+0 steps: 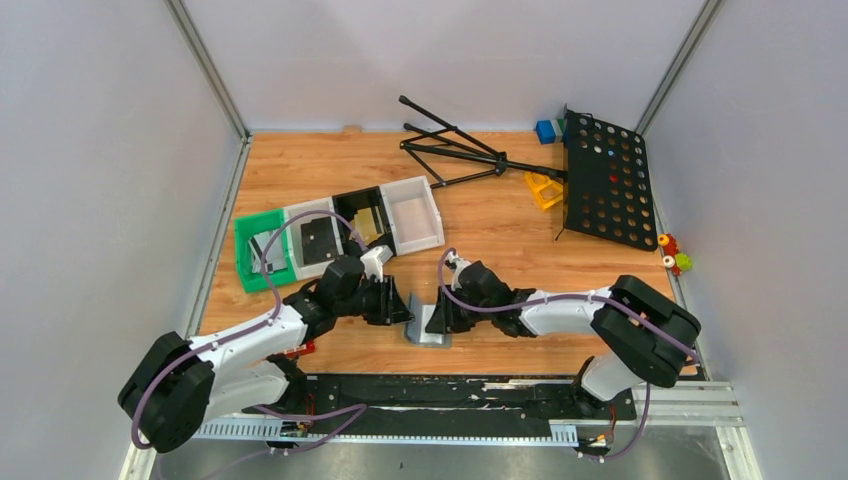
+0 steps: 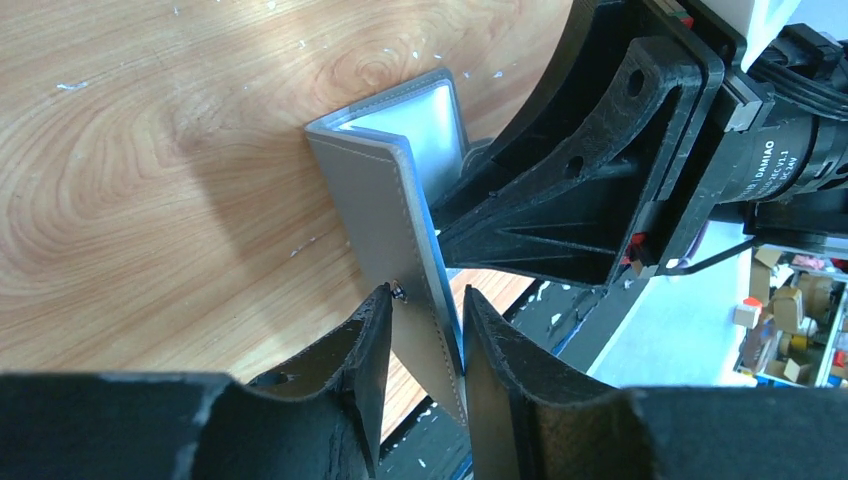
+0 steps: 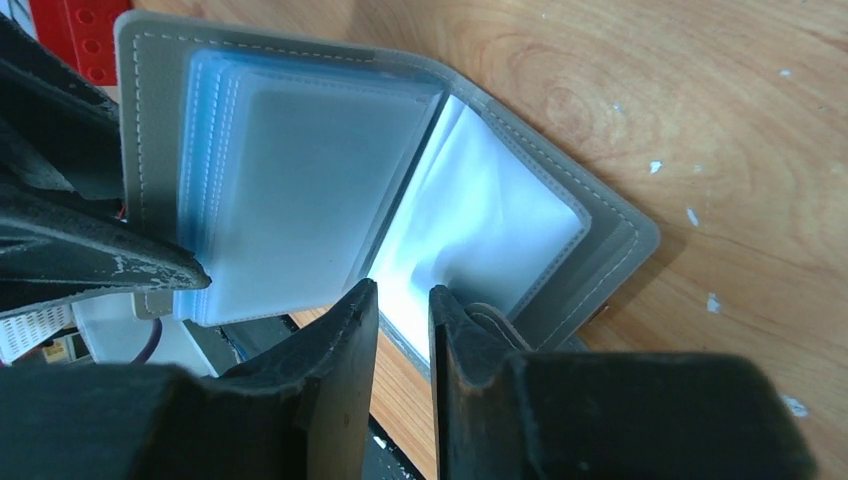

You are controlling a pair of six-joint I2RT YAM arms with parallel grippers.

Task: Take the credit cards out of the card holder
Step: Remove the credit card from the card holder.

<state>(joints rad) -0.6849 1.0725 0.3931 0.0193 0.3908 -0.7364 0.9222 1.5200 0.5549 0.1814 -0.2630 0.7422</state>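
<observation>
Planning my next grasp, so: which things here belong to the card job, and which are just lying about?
Job: card holder, held by left tool; gold card in the tray row.

Lying about: black folding stand, perforated black board, yellow piece, blue block, red block.

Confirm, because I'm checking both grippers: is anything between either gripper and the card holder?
Nothing visible does. The left gripper pinches one cover of the card holder; the right gripper is open over the opposite side.
</observation>
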